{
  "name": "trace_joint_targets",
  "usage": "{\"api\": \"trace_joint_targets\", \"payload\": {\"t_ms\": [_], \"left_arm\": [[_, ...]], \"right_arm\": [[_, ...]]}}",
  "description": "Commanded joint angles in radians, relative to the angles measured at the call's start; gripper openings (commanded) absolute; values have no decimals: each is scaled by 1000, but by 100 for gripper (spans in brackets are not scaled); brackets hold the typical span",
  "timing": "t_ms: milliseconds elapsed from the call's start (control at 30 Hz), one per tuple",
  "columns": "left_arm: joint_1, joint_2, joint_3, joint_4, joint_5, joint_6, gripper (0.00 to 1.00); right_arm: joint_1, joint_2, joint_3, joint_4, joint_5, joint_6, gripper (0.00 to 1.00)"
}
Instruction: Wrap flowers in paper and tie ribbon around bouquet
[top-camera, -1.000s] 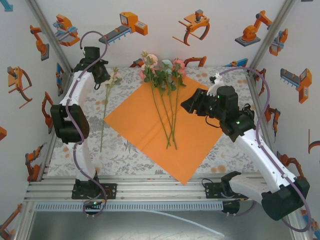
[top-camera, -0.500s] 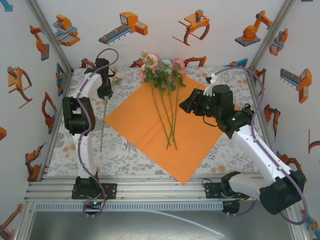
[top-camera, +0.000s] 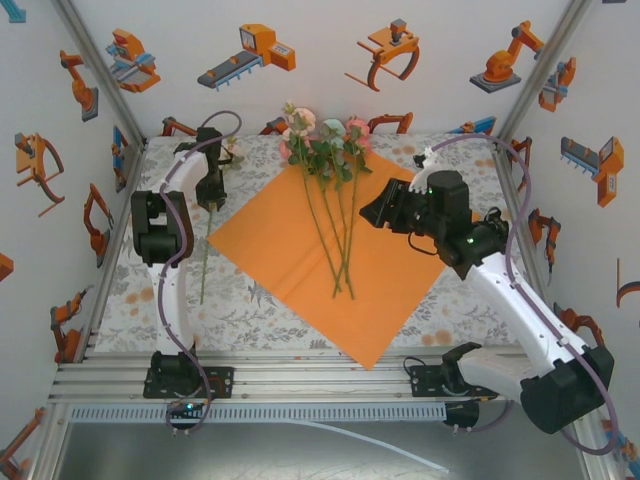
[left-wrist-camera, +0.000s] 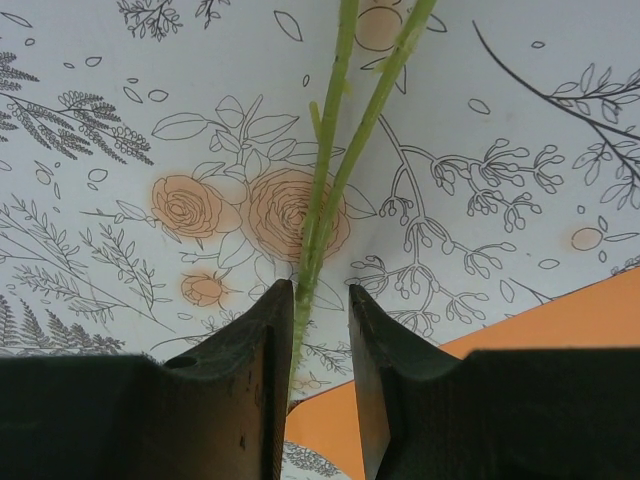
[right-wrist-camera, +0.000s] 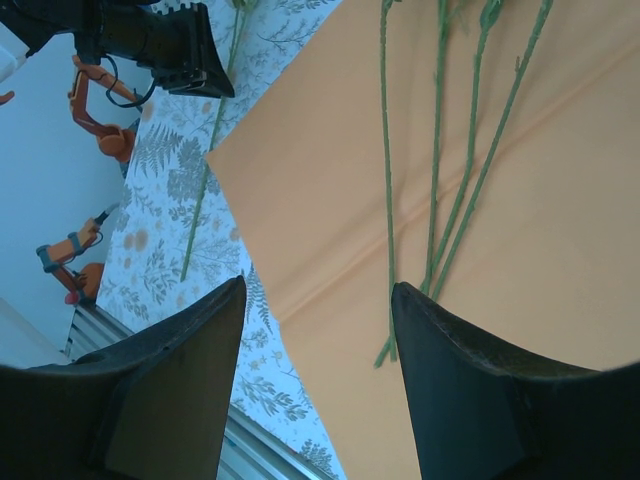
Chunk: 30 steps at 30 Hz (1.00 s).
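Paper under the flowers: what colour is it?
The paper is plain bright orange, clearest in the top view.

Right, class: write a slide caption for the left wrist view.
Left fingers straddle a green flower stem over the floral tablecloth, beside the orange paper.

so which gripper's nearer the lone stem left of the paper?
Left. The left gripper straddles the stem; the right gripper hangs over the paper, past the other flowers.

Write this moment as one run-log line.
left fingers: astride lone green flower stem | right fingers: open over bright orange paper sheet | pink-white roses: on sheet, unwrapped
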<state>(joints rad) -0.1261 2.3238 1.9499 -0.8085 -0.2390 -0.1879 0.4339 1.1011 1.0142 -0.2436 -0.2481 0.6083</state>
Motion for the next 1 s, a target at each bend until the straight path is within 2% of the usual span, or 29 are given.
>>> {"api": "trace_joint_targets", "payload": {"t_ms": [0,367,567,800,967], "left_arm": [[15,8,-19,-32,2,22,32],[59,39,-43,-53,121,47,26],[83,55,-39,-66,166,46,16],[99,-37,-23,-31,185,61,2],[100,-135,4,-3,189,56,0]], "right_arm": [[6,-30,26,-13,9,-16,56],[6,-32,33,-26,9,-15,56],[6,-23,53,-37,3,-18,56],[6,-12,81,-50,-5,-35,56],[7,-10,73,-37,-10,-30,56]]}}
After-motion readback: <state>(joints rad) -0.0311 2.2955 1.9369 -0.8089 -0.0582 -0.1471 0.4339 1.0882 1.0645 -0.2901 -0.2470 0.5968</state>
